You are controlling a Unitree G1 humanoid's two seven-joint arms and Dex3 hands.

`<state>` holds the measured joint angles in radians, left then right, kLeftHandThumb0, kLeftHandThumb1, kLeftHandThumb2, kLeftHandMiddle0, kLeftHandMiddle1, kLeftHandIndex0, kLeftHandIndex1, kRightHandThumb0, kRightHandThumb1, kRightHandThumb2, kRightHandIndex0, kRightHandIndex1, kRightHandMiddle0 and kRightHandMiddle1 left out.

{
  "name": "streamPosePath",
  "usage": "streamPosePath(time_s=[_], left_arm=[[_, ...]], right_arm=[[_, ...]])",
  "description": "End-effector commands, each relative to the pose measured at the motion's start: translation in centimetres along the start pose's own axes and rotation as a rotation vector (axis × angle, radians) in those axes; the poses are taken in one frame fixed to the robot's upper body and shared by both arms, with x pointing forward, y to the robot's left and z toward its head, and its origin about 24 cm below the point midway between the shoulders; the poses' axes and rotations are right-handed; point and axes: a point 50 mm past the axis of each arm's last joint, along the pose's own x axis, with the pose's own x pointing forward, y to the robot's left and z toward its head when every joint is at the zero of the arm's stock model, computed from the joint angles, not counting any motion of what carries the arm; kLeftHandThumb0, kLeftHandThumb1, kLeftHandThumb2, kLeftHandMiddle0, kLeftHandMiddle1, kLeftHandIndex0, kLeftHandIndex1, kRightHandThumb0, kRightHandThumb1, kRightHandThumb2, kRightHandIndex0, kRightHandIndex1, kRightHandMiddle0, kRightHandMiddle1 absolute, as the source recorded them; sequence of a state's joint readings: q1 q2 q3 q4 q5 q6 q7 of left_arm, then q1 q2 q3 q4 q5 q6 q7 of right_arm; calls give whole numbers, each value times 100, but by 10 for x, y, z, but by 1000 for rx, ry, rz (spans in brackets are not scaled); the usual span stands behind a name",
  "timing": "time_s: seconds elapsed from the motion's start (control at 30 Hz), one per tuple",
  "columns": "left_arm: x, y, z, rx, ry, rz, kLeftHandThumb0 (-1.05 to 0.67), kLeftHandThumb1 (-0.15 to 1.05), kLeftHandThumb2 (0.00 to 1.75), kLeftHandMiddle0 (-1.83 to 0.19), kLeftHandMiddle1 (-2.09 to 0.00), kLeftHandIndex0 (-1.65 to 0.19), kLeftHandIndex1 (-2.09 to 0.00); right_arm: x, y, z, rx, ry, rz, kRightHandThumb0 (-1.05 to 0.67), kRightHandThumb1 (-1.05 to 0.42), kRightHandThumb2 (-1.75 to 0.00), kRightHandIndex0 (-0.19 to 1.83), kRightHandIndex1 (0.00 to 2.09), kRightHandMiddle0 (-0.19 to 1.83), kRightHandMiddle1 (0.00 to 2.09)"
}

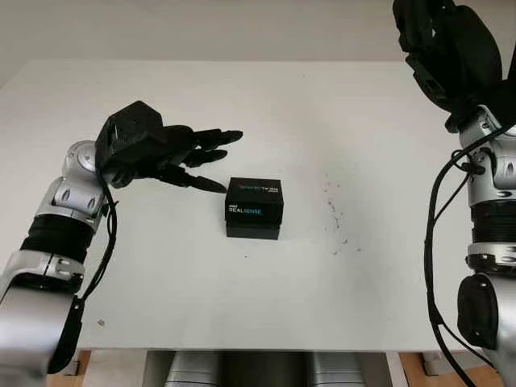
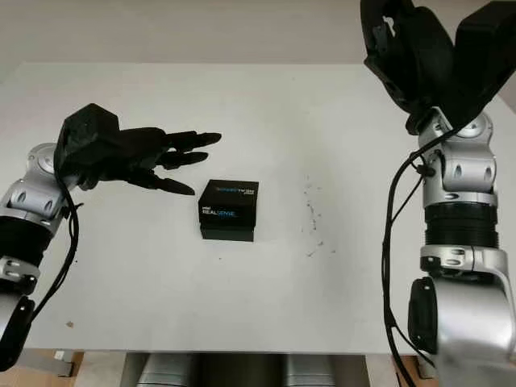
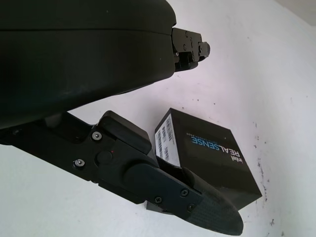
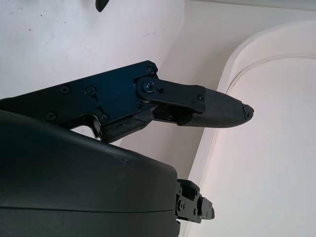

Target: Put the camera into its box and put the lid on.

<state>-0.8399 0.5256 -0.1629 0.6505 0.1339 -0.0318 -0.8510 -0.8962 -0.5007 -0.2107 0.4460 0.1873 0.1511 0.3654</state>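
A black RealSense box [image 1: 255,208] with its lid on stands near the middle of the white table [image 1: 258,105]; the same box [image 3: 207,160] appears in the left wrist view. My left hand [image 1: 205,160] hovers open just left of the box, fingertips pointing toward it, holding nothing and not touching it. My right hand [image 1: 439,48] is raised high at the far right, above the table's back edge, open and holding nothing.
Small dark specks [image 1: 334,214] lie scattered on the table right of the box. One crumb [image 1: 101,322] sits near the front left edge. Beyond the right hand, a pale curved floor edge [image 4: 237,74] shows past the table.
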Motion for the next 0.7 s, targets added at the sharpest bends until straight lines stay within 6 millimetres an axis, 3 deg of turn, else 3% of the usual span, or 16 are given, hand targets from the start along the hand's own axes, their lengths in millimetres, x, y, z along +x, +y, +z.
streamPosePath(time_s=[0.0, 0.33, 0.67], left_arm=[[2, -4, 0, 1, -3, -4, -96, 89, 5, -6, -6, 2, -7], [7, -15, -3, 18, -30, -19, -93, 92, 6, -7, -6, 1, -7], [11, -24, -4, -1, -68, -35, -83, 87, 4, -8, -6, -1, -7]], right_arm=[[-1, -1, 5, -15, -14, -1, -77, -105, -61, -15, 5, -13, 4], [-1, 0, 5, -25, -15, -3, -76, -105, -61, -15, 5, -13, 4], [-3, -1, 7, -29, -16, -7, -76, -105, -61, -15, 5, -12, 5]])
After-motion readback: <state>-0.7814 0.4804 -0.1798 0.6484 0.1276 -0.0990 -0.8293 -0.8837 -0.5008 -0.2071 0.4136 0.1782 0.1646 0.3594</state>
